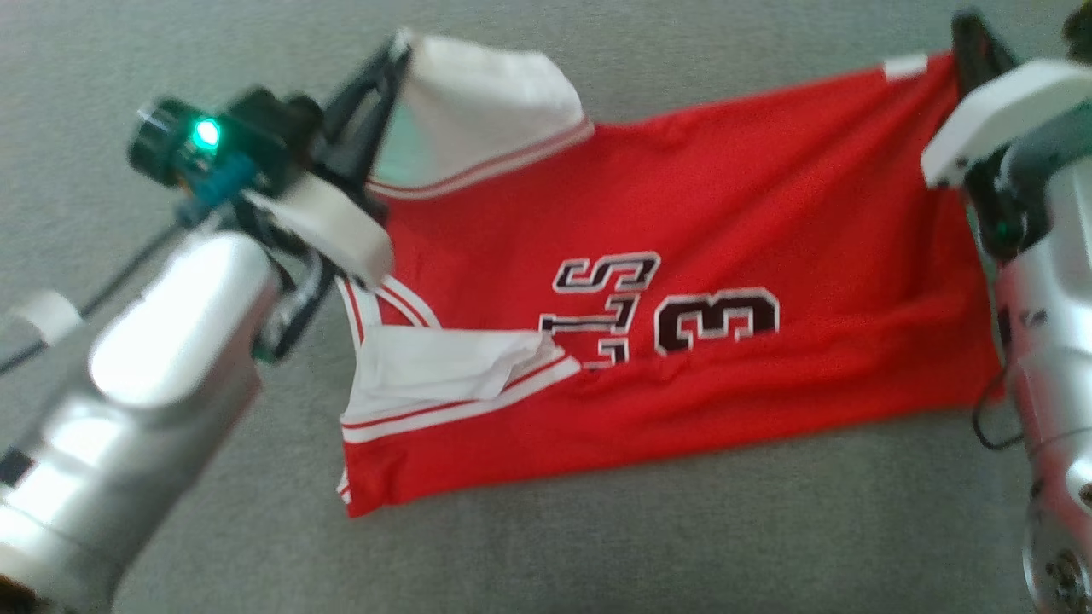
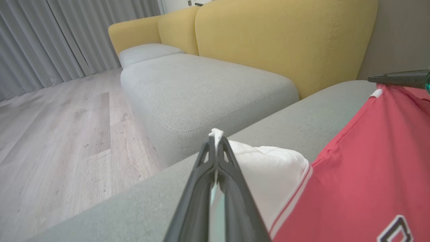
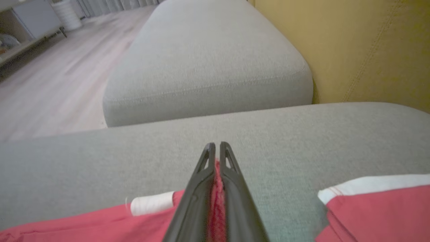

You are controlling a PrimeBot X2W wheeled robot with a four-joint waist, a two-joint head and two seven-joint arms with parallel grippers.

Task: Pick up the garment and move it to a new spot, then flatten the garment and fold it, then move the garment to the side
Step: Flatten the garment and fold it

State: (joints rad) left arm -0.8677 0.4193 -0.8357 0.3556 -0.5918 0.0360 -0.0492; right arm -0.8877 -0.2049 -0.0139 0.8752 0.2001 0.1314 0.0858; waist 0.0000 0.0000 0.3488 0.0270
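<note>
The garment (image 1: pixel 682 256) is a red sports jersey with white trim and black lettering, spread across a grey sofa cushion (image 1: pixel 597 546). My left gripper (image 1: pixel 401 47) is shut on the jersey's white shoulder part at the upper left; in the left wrist view the white cloth (image 2: pixel 265 168) sits pinched between my left gripper (image 2: pixel 216 139). My right gripper (image 1: pixel 968 26) is at the jersey's far right corner. In the right wrist view, red cloth (image 3: pixel 215 201) is clamped between the closed jaws of my right gripper (image 3: pixel 215 146).
The yellow sofa back (image 2: pixel 285 37) rises behind the cushion. A second grey seat cushion (image 3: pixel 208 57) adjoins it, with wooden floor (image 2: pixel 60 134) and grey curtains (image 2: pixel 50 37) beyond. A white tag (image 3: pixel 151 203) sits at the jersey's hem.
</note>
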